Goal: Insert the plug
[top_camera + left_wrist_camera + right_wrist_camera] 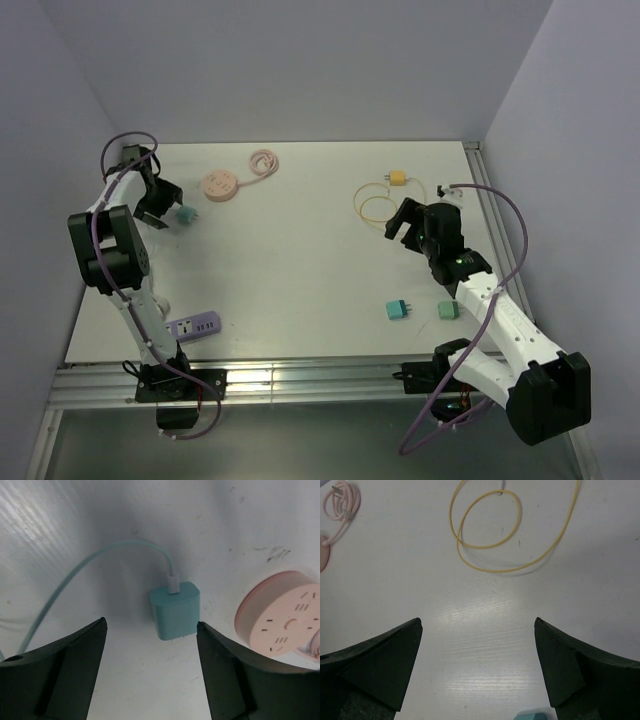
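Observation:
A teal plug [175,611] with a teal cable lies flat on the white table, just ahead of my left gripper [151,624]. The jaws stand open on either side of it and touch nothing. In the top view the same plug [185,215] sits at the far left beside my left gripper [166,212]. A round pink socket block [285,622] lies to the plug's right, and it shows in the top view as a pink disc [219,186]. My right gripper [477,621] hangs open and empty over bare table, near the yellow cable coil [505,571].
A yellow plug [398,178] and its coil [373,205] lie at the back right. One more teal plug and a green plug sit at the front right. A purple power strip [192,327] lies by the left arm's base. A pink cable [264,161] curls behind the pink block.

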Tool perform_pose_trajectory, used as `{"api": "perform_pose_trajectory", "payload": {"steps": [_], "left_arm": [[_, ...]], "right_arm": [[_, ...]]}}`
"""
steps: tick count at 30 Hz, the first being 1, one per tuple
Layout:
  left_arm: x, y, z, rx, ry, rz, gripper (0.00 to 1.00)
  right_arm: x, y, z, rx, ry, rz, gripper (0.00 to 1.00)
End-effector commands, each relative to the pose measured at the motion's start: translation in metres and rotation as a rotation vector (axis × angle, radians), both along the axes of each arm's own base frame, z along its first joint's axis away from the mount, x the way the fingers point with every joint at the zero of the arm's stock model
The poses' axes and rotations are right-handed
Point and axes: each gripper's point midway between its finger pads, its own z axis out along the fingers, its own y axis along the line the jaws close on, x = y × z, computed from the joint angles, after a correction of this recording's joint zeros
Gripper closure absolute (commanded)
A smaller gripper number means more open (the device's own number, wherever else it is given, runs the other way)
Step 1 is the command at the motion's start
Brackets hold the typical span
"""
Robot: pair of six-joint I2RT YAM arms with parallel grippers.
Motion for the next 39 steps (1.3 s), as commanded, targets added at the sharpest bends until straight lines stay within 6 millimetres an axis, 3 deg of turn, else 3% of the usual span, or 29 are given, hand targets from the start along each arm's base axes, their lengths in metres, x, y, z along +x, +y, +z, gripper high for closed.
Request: {"api": "perform_pose_trajectory", "payload": {"steps": [1, 14, 21, 26, 27, 30, 31, 39], "left_arm": [[0.019, -0.01, 0.022, -0.015, -0.065, -0.022, 0.23], [0.029, -0.007, -0.01, -0.028, -0.008, -0.01, 0.24], [0.029, -0.005, -0.024, -0.021, 0.02, -0.012, 0.31], [0.023, -0.006, -0.025, -0.014, 0.0, -0.019, 0.5], [0.023, -0.008, -0.025, -0.02, -0.006, -0.025, 0.61], [0.023, -0.012, -0.022, -0.032, -0.028, -0.047, 0.82], [0.023, -0.012, -0.02, -0.033, -0.03, -0.05, 1.0], [0.013, -0.024, 0.023, -0.041, -0.15, -0.097, 1.0]], "right_arm": [[0.004, 0.006, 0.015, -0.009, -0.03, 0.03, 0.0], [0.004, 0.005, 0.011, -0.049, -0.031, 0.037, 0.0], [0.004, 0.009, 0.007, -0.04, -0.023, 0.047, 0.0], [0.004, 0.013, 0.008, -0.043, -0.022, 0.059, 0.0], [0.005, 0.014, 0.009, -0.042, -0.024, 0.065, 0.0], [0.005, 0.022, 0.01, -0.04, -0.024, 0.09, 0.0], [0.005, 0.024, 0.012, -0.039, -0.027, 0.096, 0.0], [0.004, 0.046, 0.015, -0.043, -0.029, 0.15, 0.01]]}}
